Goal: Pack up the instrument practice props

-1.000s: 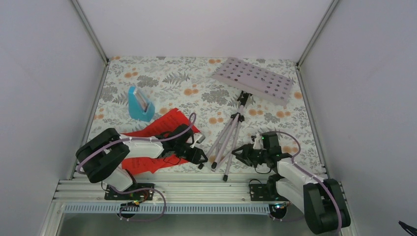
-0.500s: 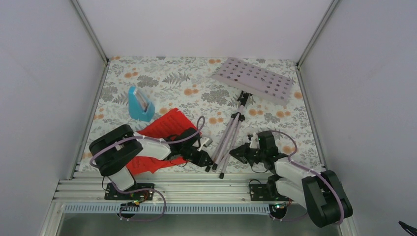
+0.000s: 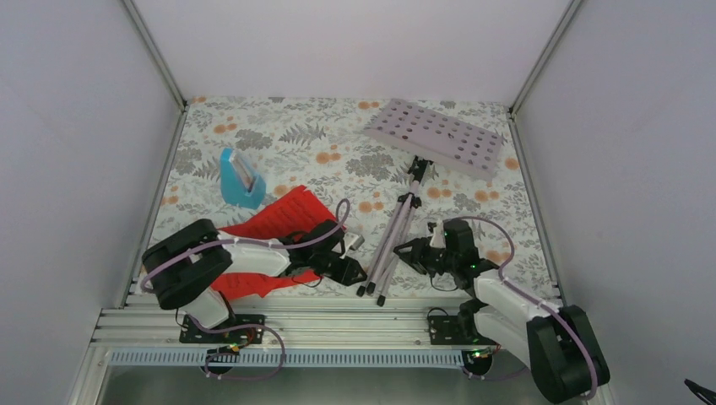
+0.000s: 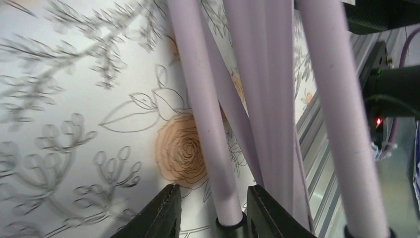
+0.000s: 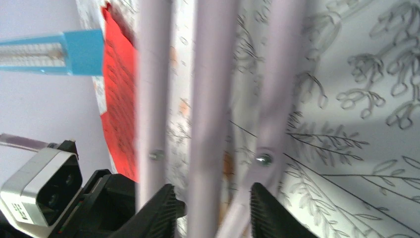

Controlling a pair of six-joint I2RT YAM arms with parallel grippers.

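Tubing, smooth and pale lilac, forms the music stand [image 3: 395,236] lying on the flower-printed tabletop [image 3: 295,126], its hole-punched flat desk [image 3: 435,137] toward the far right. The left pincer [image 4: 213,217] straddles one round leg [image 4: 198,99], jaws apart; the right pincer [image 5: 210,208] straddles another tube [image 5: 208,99], likewise unclamped.

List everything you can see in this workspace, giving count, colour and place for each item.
music stand: 1, pale lilac, lying flat, perforated desk far right, legs pointing to the near edge
sheet-music pages: a sheaf, bright red, near left
metronome: 1, light blue, left, beyond the pages
tablecloth: 1, white floral, covering the table
left end effector: 1, black, open astride one stand leg
right end effector: 1, black, open astride a stand leg
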